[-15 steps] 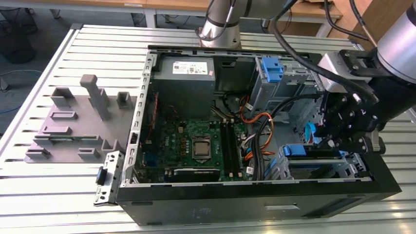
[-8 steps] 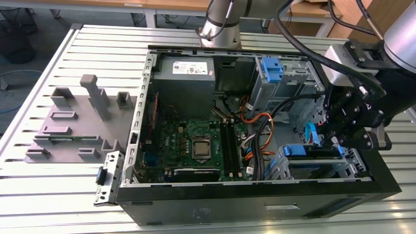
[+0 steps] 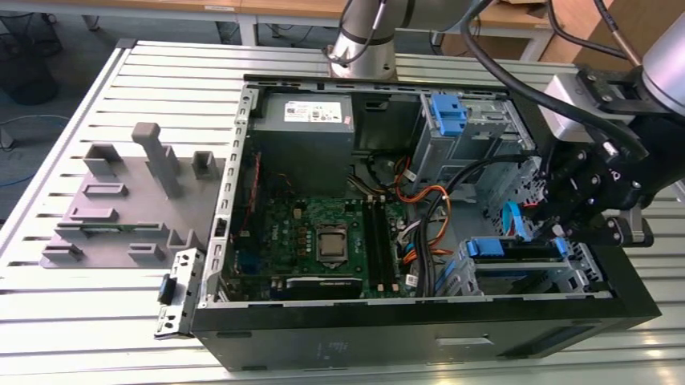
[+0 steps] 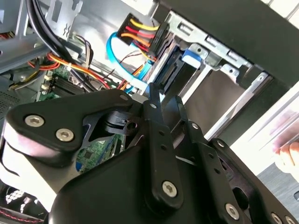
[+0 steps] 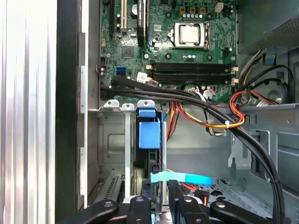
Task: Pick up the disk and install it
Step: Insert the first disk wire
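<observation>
The disk [image 5: 148,135] stands on edge in the drive bay at the case's front corner, its blue carrier tab toward the motherboard. In the exterior view, the same blue-framed disk [image 3: 501,247] sits in the bay at the case's lower right. My gripper [image 5: 159,205] hangs over the near end of the disk, with one black finger on each side of its edge and only a narrow gap between them. In the exterior view, the gripper [image 3: 554,228] is just above that bay. In the second wrist view, the gripper [image 4: 164,105] points into the bay beside the blue tab [image 4: 190,55].
Black cables [image 5: 196,100] and orange, red and yellow wires [image 4: 140,32] cross just beside the bay. A light blue flat cable [image 5: 182,178] lies near the fingers. The motherboard [image 3: 321,233] and grey power supply [image 3: 310,112] fill the case. A grey fixture [image 3: 118,200] sits on the table. A hand [image 4: 287,156] shows outside the case.
</observation>
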`<action>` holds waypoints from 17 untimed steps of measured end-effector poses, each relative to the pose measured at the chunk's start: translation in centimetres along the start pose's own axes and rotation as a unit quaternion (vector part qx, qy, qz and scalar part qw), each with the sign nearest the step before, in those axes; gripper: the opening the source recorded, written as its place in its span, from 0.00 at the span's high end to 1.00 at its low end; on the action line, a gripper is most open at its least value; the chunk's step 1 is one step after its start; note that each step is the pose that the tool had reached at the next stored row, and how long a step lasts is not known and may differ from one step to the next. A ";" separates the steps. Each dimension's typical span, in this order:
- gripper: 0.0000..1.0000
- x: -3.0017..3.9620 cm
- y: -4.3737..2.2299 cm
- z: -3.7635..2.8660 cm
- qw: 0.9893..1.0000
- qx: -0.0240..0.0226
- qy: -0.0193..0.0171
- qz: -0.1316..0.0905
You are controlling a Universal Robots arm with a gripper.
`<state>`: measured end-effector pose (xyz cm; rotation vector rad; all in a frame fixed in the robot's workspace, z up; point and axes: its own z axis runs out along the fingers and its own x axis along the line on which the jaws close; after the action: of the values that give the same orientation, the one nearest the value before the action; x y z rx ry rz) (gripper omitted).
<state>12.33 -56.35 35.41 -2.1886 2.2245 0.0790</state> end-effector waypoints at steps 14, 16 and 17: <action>0.71 -0.05 -1.09 -0.55 1.000 0.000 0.000 0.000; 0.71 -0.05 -1.09 -0.54 1.000 0.000 0.000 0.000; 0.71 -0.05 -1.09 -0.55 1.000 0.000 -0.001 0.000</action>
<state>13.43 -56.34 35.94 -2.1881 2.2239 0.0801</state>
